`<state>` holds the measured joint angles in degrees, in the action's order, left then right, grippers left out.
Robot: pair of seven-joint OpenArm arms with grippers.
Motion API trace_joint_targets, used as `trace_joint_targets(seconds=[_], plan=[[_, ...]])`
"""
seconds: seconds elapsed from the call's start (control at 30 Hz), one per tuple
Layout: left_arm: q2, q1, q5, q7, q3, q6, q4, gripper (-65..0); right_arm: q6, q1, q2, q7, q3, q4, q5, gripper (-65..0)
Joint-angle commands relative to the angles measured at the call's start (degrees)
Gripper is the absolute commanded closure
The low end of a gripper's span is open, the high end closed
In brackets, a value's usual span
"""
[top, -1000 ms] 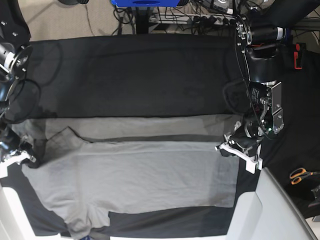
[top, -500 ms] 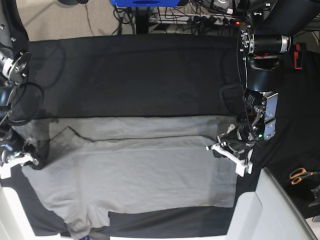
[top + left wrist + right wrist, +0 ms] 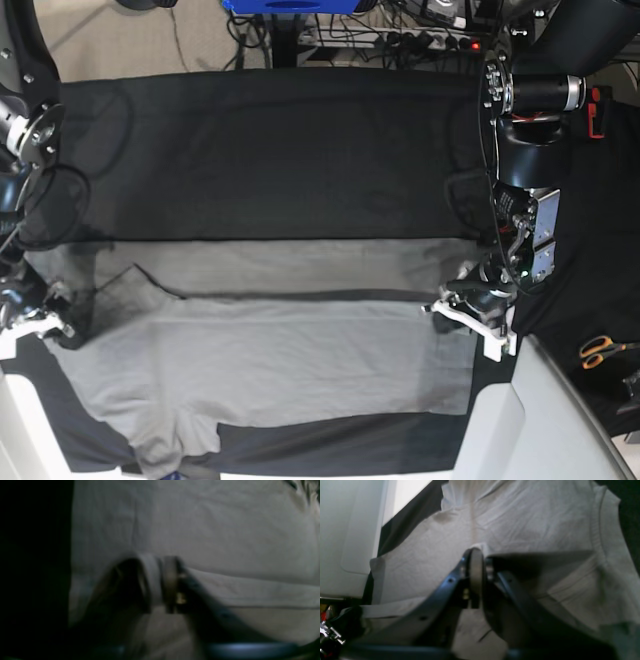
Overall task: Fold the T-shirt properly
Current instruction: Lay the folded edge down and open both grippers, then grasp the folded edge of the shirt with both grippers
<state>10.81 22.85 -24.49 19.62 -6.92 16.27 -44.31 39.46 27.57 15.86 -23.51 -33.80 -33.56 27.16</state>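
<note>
T-shirt (image 3: 270, 350) is lying flat on the black worktop (image 3: 270, 150) with one long edge folded over, the rest still waiting, while the right claw (image 3: 476, 555) is pinching it and the left claw's (image 3: 470, 310) grip I can't tell.

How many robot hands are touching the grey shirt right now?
2. The left hand sits at the T-shirt's edge on the picture's right; the right hand is at its opposite edge. Whether either actually pinches cloth isn't clear.
</note>
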Motion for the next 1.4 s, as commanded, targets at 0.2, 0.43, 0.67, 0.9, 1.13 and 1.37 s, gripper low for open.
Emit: trace_joint_targets(seconds=[0.2,0.43,0.67,0.9,1.13,1.37], plan=[[0.6,1.7,-1.0,-2.3,-0.1,0.2,-0.8,-53.6,0.5,1.6,0.7,1.5,-0.4,-1.0,1.4,-52.1],[1.9,-0.4,-1.2,-1.9,-0.2,0.2,-2.5,-54.5,0.5,-1.2,0.5,-0.9,-4.9,-6.7,1.8,-56.9],[6.0,-17.0,-1.2,-2.0,-0.2,0.5,-22.9,-54.8,0.5,-9.4,-4.8,-17.0,-28.1,-22.1,1.5,-56.9],[6.5,-27.1,-1.2,-2.0,-1.7,0.5,-29.7,-54.1,-1.1,-12.4,-6.1,-13.5,-31.3,-14.4,1.6,-56.9],[3.3,-31.8,-1.2,-1.8,-9.2,0.5,-29.8,-54.1,-1.4,-10.3,-2.3,-2.8,-31.1,2.6,1.7,-56.9],[0.2,-32.6,-1.2,3.9,-15.1,0.5,-29.7,-54.1,-1.4,-5.6,0.9,3.3,-30.7,13.5,1.6,-56.9]])
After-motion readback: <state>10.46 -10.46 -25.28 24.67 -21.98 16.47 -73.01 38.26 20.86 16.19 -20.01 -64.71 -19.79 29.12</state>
